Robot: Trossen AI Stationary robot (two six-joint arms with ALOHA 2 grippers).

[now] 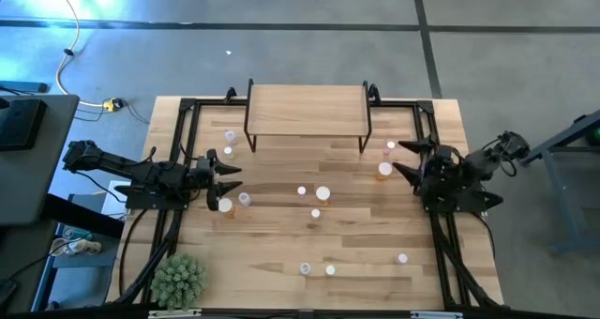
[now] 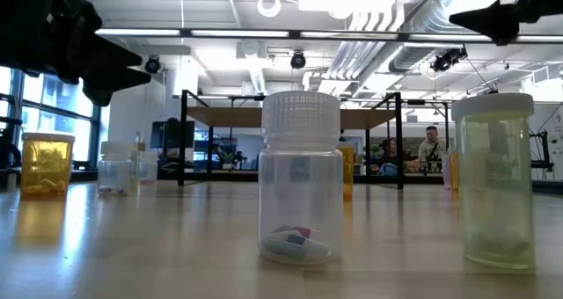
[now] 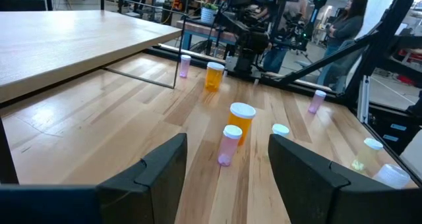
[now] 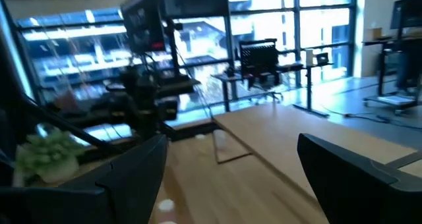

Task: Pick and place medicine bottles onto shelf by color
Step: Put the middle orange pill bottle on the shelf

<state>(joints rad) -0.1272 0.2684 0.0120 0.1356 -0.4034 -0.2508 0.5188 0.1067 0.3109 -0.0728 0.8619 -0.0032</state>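
The shelf point(image 1: 305, 108), a low wooden riser on black legs, stands at the table's far middle with its top bare. Small white-capped medicine bottles stand upright across the table. Two are near the shelf's left leg point(image 1: 230, 136), several in the middle point(image 1: 323, 194), and a few by the near edge point(image 1: 306, 268). A pink bottle point(image 1: 391, 146) and an orange bottle point(image 1: 384, 170) stand by my right gripper point(image 1: 398, 158), which hovers open and raised at the right side. My left gripper point(image 1: 234, 178) waits open at the left side, a bottle point(image 1: 225, 205) beside it. Neither holds anything.
A small green plant point(image 1: 178, 280) sits at the table's near left corner. Black frame rails point(image 1: 183, 122) run along the left and right sides. In the low view a clear bottle point(image 2: 302, 180) and a yellowish bottle point(image 2: 497, 180) stand close to the near edge.
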